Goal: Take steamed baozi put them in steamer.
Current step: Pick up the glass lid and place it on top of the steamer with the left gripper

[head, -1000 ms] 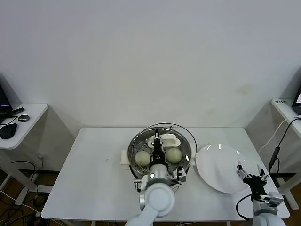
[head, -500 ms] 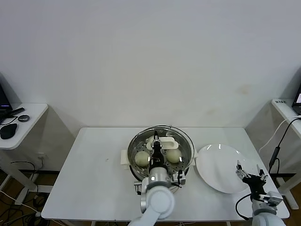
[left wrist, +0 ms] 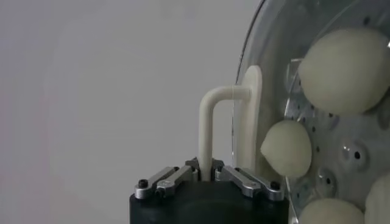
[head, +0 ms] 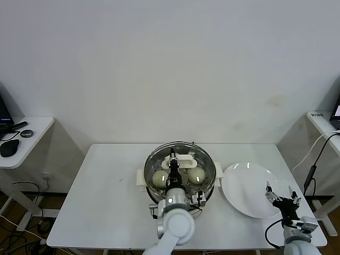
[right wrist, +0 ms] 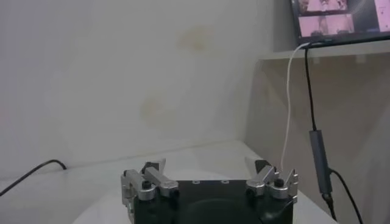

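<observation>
Nearest, at the bottom edge of the head view: left arm's white round housing, just in front of the steamer. Right hand (head: 282, 196) low at the near right corner of the tabletop (head: 106, 202), over the near right edge of the white plate (head: 247, 186). Its fingers (right wrist: 152, 176) stand spread wide with nothing between them; parked there.

Left hand (head: 173, 166) reaches over the middle of the steamer (head: 154, 159). In its wrist view the fingertips (left wrist: 183, 176) are pinched together on the thin white handle (left wrist: 207, 131) of the glass lid (left wrist: 274, 55). The handle is a curved white loop fixed to a flat white bar on the glass. From the head view the lid sits over the steamer's mouth; whether it is fully seated on the rim I cannot tell.

Steamer: centre of the tabletop, shiny steel wall, cream-white side handles left and right. Plate lies just to its right, close to the steamer's right handle.

Steamed baozi (head: 159, 178): inside the steamer on the perforated tray, under the lid. Head view shows two clearly, one either side of the left hand. Left wrist view shows four pale buns through the glass, two only in part.

Far: plain white wall. Side desk at far left with a mouse (head: 9, 147).
</observation>
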Robot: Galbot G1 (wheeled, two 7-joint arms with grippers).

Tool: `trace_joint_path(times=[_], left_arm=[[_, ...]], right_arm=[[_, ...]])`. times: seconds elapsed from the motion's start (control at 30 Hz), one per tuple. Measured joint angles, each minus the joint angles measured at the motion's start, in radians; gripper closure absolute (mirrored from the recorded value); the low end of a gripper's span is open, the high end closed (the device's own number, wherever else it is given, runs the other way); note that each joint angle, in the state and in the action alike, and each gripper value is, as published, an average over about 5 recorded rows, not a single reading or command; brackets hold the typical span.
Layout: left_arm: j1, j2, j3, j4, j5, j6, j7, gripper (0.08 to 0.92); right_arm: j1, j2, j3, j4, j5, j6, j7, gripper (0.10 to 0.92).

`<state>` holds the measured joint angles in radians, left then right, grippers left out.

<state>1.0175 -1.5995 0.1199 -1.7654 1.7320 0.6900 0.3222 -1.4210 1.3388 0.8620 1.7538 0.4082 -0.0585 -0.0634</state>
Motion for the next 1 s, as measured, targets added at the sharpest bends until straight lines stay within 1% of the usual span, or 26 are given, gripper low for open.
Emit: trace_joint_path(times=[0.73, 0.83, 1.0], left_arm=[[0.029, 0.002, -0.003, 0.0, -0.025, -0.005, -0.024, 0.821], [0.04, 0.005, -0.004, -0.017, -0.035, -0.013, -0.013, 0.776], [0.063, 0.015, 0.005, -0.064, -0.053, -0.027, 0.016, 0.634]], right_arm=[[-0.007, 0.008, -0.004, 0.005, -0.007, 0.003, 0.0, 0.203], [-0.007, 0.007, -0.003, 0.005, -0.007, 0.003, 0.0, 0.203], [-0.006, 0.008, -0.004, 0.006, -0.009, 0.003, 0.0, 0.203]])
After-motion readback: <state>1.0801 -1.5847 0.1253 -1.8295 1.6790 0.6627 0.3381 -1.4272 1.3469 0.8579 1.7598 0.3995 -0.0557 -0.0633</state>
